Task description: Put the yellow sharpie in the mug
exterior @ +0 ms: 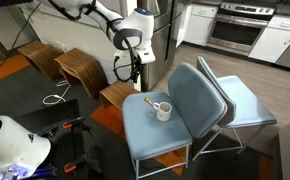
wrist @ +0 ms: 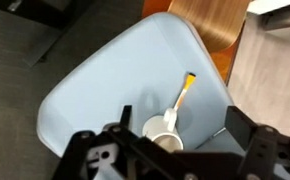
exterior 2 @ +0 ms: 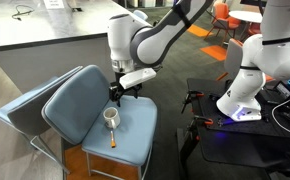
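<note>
Blue chair seat [wrist: 105, 80]: work surface | yellow sharpie [wrist: 186, 92] flat, just beside mug [wrist: 161, 132] | gripper [exterior 2: 116, 95] overhead, jaws wide, empty | step: approach | next: descend, straddle pen.

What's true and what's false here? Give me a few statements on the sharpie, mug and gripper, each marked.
1. The yellow sharpie lies on the blue chair seat, outside the mug. True.
2. The mug is tipped on its side. False: it stands upright on the seat, opening up.
3. The gripper is clamped on the sharpie. False: it is open and empty, above the seat.
4. A wooden stool stands beside the chair. True.
</note>
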You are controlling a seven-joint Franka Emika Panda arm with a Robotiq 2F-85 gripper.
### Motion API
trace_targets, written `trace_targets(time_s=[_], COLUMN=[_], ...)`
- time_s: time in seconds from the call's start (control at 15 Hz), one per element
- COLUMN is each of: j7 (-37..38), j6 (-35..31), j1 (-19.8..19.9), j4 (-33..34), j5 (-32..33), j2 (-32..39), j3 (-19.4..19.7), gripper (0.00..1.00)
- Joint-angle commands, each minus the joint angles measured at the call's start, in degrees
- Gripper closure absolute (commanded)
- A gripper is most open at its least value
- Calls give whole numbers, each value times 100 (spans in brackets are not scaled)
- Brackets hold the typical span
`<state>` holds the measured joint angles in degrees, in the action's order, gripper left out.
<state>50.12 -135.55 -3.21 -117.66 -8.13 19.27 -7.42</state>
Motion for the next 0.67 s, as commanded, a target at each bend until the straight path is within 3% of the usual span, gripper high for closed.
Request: trace_targets(time_s=[0.0, 0.07, 0.2, 0.6], j7=[262, -74, 13, 83], j6=[110, 8, 10, 14], j1=[-336, -358, -429, -451], j4=[949, 519, 890, 967], j5=[-487, -410, -505, -507], j2=[982, 649, 1039, 1040], j3=[286, 355, 388, 411], gripper=[0, 0, 0, 0])
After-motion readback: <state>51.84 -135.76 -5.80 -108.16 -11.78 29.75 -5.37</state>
